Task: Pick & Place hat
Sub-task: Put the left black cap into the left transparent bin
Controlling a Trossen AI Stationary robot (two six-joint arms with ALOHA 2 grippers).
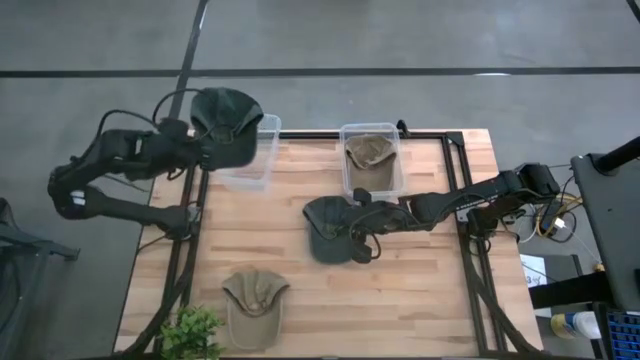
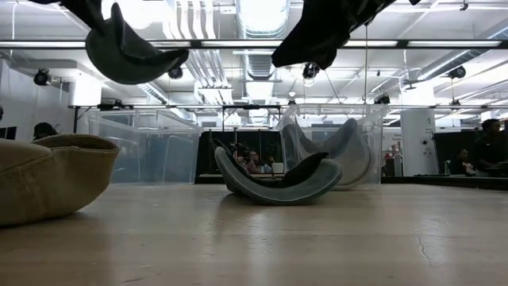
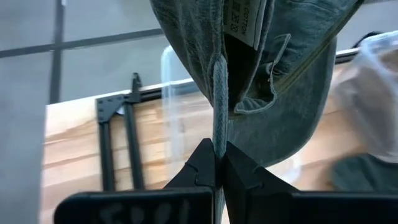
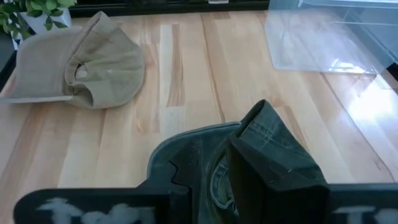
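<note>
While the left gripper (image 1: pixel 207 148) hangs over the far-left corner of the light wooden slatted counter (image 1: pixel 420 290), its jaws are pinched tight on a fold of a dark green cotton cap (image 1: pixel 226 124), so that cap is up in the air, dangling partly above the empty clear plastic bin (image 1: pixel 252 160) on the left. From table height you can see it floating well off the surface, brim drooping. Down at the near-left corner there's a small green leafy plant (image 1: pixel 190 333), and just beside it a tan cloth cap (image 1: pixel 253 308) lying flat on the wood. Moving toward the middle, a second dark green cap (image 1: pixel 330 228) rests on the counter, brim curled upward. The right gripper (image 1: pixel 362 236) is right at it, reaching in from the right side; its jaws are slightly parted. Behind that, a second clear plastic bin (image 1: pixel 385 172) holds an olive-tan cap (image 1: pixel 368 152) crumpled inside it.
</note>
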